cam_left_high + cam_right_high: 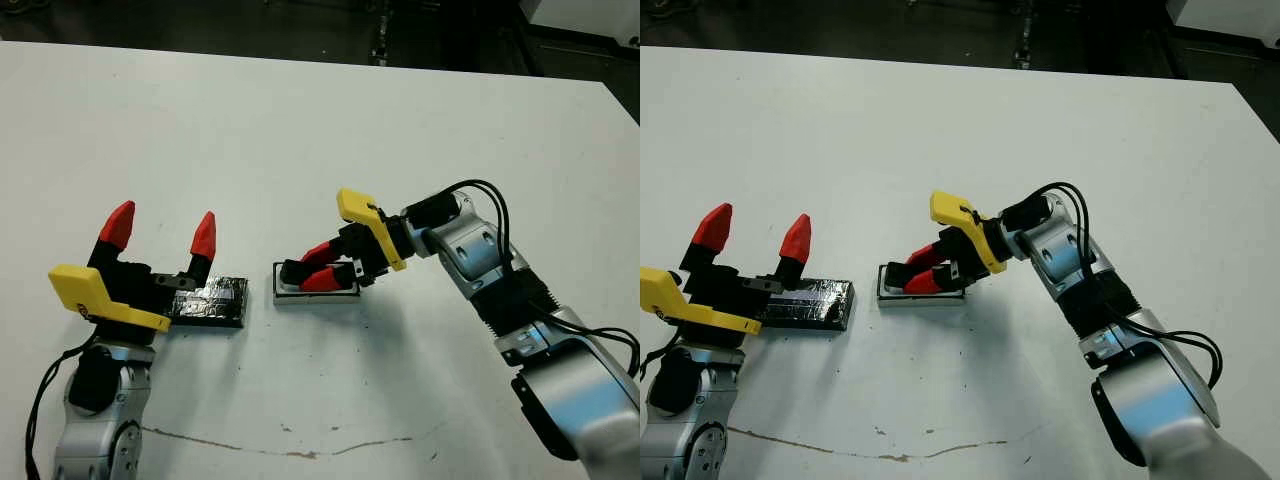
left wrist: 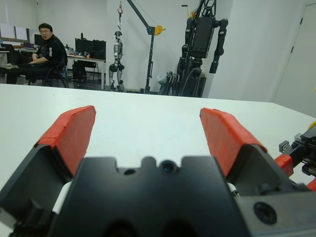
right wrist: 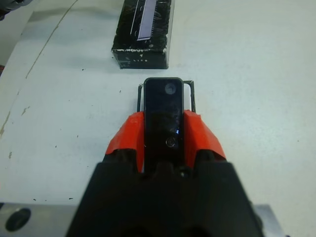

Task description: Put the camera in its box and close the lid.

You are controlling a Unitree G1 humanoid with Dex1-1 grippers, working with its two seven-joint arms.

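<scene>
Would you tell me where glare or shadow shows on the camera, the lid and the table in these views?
Right wrist view: the camera reflects small bright spots on its glossy face, and the lid carries a pale streak of glare. Left eye view: the right gripper and its arm cast a soft shadow on the table.

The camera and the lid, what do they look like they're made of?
The camera, clamped between the right gripper's fingers above the box, looks like hard black plastic with a glossy, glass-like face: it gives smooth reflections. The lid looks like black card or plastic under shiny film: crinkly highlights on top, whitish scuffs along its edges. Neither material is certain.
</scene>
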